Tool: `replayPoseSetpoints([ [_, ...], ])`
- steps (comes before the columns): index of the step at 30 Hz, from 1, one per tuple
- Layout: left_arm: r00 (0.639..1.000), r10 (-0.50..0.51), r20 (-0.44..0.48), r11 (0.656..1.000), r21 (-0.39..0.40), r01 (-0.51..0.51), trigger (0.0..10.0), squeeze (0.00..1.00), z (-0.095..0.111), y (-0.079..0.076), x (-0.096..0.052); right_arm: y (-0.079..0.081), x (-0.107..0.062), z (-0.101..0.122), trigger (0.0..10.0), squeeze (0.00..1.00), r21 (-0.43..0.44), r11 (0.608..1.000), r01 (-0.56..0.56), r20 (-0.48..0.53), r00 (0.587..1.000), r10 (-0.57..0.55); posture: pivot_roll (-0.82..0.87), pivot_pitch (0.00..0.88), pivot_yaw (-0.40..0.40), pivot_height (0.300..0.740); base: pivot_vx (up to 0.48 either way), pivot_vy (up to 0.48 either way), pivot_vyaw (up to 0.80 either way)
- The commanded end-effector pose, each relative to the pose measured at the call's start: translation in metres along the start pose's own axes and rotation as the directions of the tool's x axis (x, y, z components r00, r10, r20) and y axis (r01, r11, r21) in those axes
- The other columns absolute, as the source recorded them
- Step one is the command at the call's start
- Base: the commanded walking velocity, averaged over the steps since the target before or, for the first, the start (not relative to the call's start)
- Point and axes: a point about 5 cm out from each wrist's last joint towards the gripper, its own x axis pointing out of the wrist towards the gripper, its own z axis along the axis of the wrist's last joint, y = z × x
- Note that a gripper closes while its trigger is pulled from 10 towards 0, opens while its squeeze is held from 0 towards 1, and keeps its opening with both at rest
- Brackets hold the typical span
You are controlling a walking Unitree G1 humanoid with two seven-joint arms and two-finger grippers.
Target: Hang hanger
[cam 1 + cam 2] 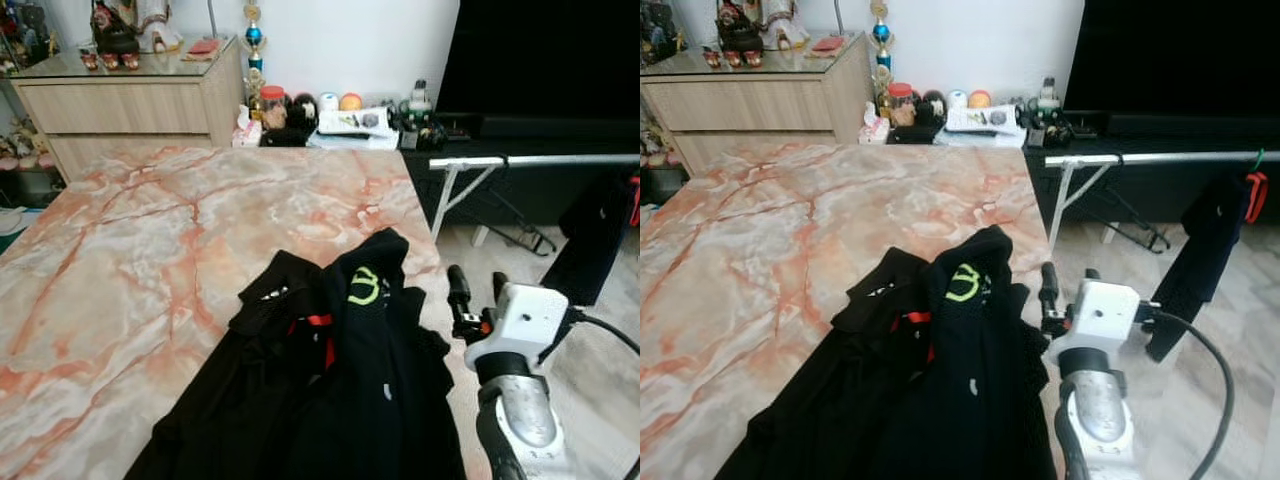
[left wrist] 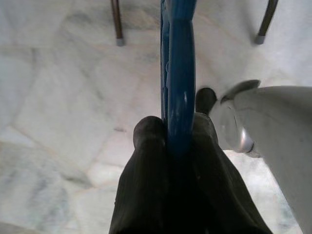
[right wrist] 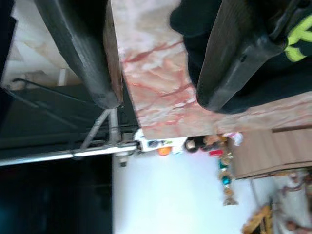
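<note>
My left gripper (image 2: 178,122) is shut on a blue hanger (image 2: 180,58), held low over the pale marble floor. A pile of black clothes (image 1: 330,390) lies on the near right part of the marble table (image 1: 150,250); a red hanger (image 1: 320,322) peeks out of it. One garment bears a yellow-green logo (image 1: 364,287). My right gripper (image 1: 478,290) stands open just past the table's right edge, beside the pile, with nothing between its fingers (image 3: 234,53). A silver rack rod (image 1: 560,160) runs at the right, with a black garment (image 1: 590,240) hanging on a red hanger (image 1: 1255,195).
A wooden dresser (image 1: 130,105) stands beyond the table's far left. Jars and small items (image 1: 340,115) crowd the wall behind the table. A large dark screen (image 1: 550,60) fills the upper right. Thin furniture legs (image 2: 117,24) stand on the floor near the blue hanger.
</note>
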Motion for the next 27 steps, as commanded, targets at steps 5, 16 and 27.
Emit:
replayPoseSetpoints([
  [5, 0.999, -0.001, -0.032, 1.000, 0.015, 0.002, 10.0, 0.00, -0.009, 0.003, -0.002, 0.007, -0.001, -0.002, 10.0, 0.00, -0.007, 0.999, -0.038, -0.008, 0.999, 0.038, 0.05, 0.019, 0.017, 0.740, 0.000, -0.377, 0.00],
  [16, 0.999, -0.004, -0.032, 1.000, 0.012, 0.004, 10.0, 0.00, -0.009, 0.002, -0.002, 0.016, -0.005, -0.002, 10.0, 0.00, -0.041, 0.991, -0.130, -0.014, 0.991, 0.130, 0.05, 0.029, 0.014, 0.740, 0.000, -0.377, 0.51],
  [27, 1.000, -0.005, -0.029, 1.000, 0.008, 0.006, 10.0, 0.00, -0.008, 0.001, -0.002, 0.011, -0.004, -0.006, 10.0, 0.00, -0.031, 0.993, -0.111, -0.033, 0.993, 0.110, 0.05, 0.037, 0.012, 0.740, 0.000, -0.379, 0.20],
])
